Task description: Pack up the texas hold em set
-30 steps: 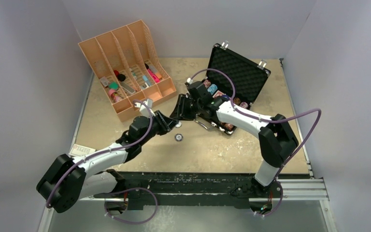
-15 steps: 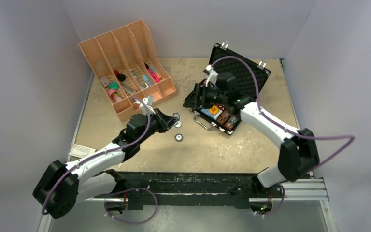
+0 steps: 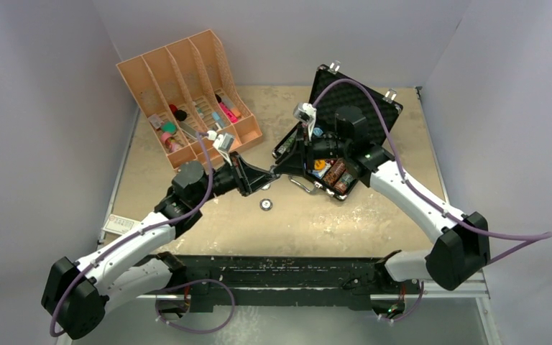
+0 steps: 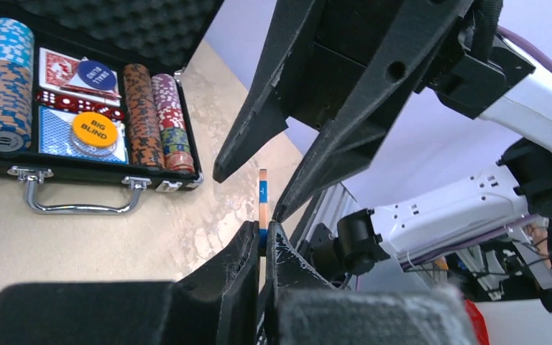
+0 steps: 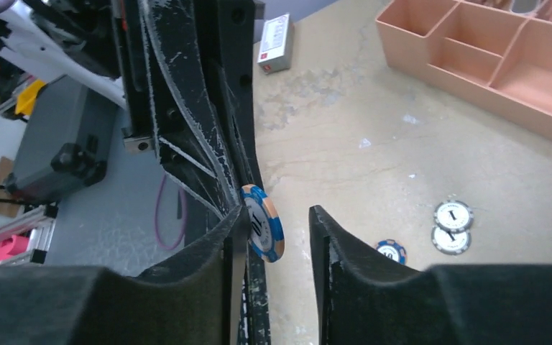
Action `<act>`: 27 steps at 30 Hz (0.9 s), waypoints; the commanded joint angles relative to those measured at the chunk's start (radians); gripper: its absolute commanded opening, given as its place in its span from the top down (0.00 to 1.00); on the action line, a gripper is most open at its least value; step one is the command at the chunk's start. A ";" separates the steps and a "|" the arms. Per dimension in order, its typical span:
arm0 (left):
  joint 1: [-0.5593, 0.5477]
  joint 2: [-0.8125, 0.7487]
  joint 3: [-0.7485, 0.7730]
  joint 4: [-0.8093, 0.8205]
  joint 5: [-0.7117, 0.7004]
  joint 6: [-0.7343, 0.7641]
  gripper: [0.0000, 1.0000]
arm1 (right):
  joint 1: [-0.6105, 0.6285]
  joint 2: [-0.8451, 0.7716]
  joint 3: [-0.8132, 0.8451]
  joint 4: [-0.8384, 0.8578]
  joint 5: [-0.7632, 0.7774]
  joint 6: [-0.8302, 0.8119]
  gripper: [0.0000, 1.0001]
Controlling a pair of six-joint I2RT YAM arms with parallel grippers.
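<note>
We see the left fingers (image 3: 262, 177) clamped together on a blue and orange poker chip (image 4: 262, 195). They grip its near edge, so it sticks out sideways beyond their tips. The chip hangs in the air over the worktop (image 3: 330, 223), just left of the black case (image 3: 363, 108).

The right fingers (image 3: 282, 167) reach in from the case side and meet the left ones tip to tip. They are apart, with one finger on each side of the chip. In the right wrist view the chip's face sits close against one finger, and a clear gap separates it from the other. We cannot tell whether it touches the near one.

The case lies open on the far right of the worktop, its foam-lined lid raised and its silver handle (image 4: 79, 208) facing the arms. Inside we see rows of striped chips (image 4: 144, 108), a red card deck (image 4: 57, 68), a blue card deck (image 4: 54, 136) and red dice (image 4: 79, 103). A yellow "big blind" button (image 4: 95, 129) and a blue "small blind" button (image 4: 97, 74) are there too.

Three loose chips lie flat on the worktop below the fingers. Two are pale and overlapping (image 5: 453, 215), and one nearby is blue (image 5: 390, 251).

The orange organiser (image 3: 187, 93) stands at the far left.
</note>
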State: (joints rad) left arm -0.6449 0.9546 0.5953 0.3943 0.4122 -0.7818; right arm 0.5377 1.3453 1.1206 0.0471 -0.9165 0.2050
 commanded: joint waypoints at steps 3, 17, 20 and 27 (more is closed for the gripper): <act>-0.002 -0.024 0.049 0.030 0.065 0.029 1.00 | -0.002 -0.051 -0.027 0.107 -0.205 0.018 0.87; -0.002 -0.066 0.096 -0.356 -0.473 0.135 0.45 | -0.002 -0.004 0.070 -0.066 0.352 -0.146 1.00; -0.002 -0.078 0.121 -0.445 -0.588 0.159 0.41 | -0.001 0.092 0.122 -0.105 0.604 -0.229 1.00; -0.001 -0.068 0.177 -0.543 -0.702 0.181 0.41 | 0.001 0.266 0.168 -0.134 0.830 -0.298 1.00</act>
State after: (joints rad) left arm -0.6491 0.8989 0.7143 -0.1047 -0.1719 -0.6388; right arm 0.5365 1.5719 1.2495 -0.0475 -0.2783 -0.0174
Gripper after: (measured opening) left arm 0.589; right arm 0.016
